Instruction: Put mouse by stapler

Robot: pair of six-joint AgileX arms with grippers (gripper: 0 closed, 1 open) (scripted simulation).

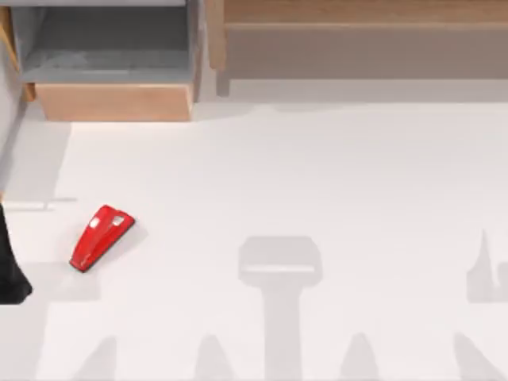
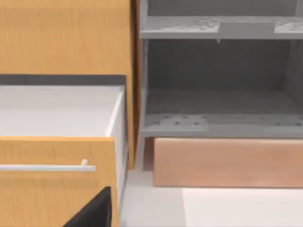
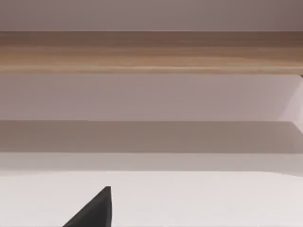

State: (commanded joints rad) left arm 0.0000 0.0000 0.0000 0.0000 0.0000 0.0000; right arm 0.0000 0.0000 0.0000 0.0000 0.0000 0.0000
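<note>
White tabletop spreads out below a grey open shelf unit with a wooden base. Just ahead of that unit, toward the table's left edge, the stapler lies flat and tilted, alone on the surface. Left arm sits at the left edge beside the stapler; whether either gripper is released or clenched, I cannot tell.
</note>
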